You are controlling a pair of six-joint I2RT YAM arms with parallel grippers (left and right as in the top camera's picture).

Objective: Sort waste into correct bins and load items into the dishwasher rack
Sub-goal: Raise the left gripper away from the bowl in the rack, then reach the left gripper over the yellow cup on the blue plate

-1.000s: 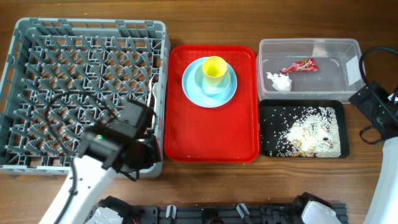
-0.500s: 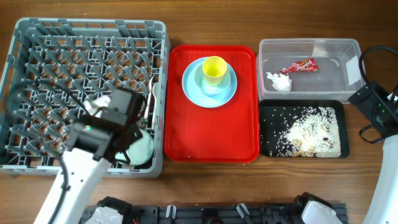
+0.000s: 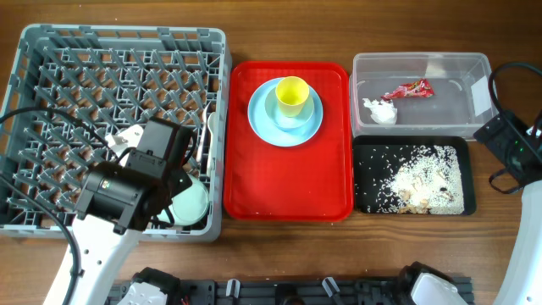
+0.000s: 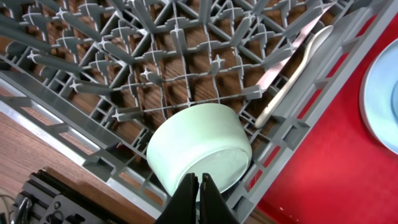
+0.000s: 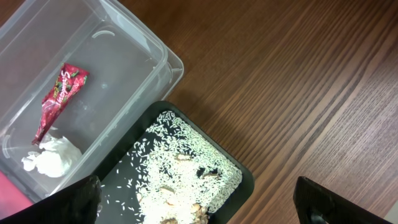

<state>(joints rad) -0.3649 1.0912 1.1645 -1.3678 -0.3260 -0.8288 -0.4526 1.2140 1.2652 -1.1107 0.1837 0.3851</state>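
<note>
1. pale green bowl [image 4: 199,146] lies tilted on its side in the dishwasher rack [image 3: 125,32], in the corner at about five o'clock in the overhead view, wedged among the pegs by the wall.
2. it looks like light, stiff plastic with a smooth, rather slippery skin. i judge it is not fragile but apt to roll or skid, so the best hold is a pinch across the thin rim, one finger inside and one outside.
3. left gripper [image 4: 194,196] hangs just over that rim, jaws pressed together with nothing seen between them.
4. white cutlery handle [image 4: 298,68] lies along the rack wall at about one o'clock from the bowl.
5. red tray [image 3: 288,182], at three o'clock of the rack, carries the light blue plate [image 3: 261,127], light blue bowl [image 3: 275,110] and yellow cup [image 3: 291,95] in a stack, not yet loaded.
6. right gripper [image 5: 199,205] hovers farther out at three o'clock, jaws spread wide and empty, above the bare table beside the black tray [image 5: 245,177] of rice and near the clear tub [image 5: 149,53].
</note>
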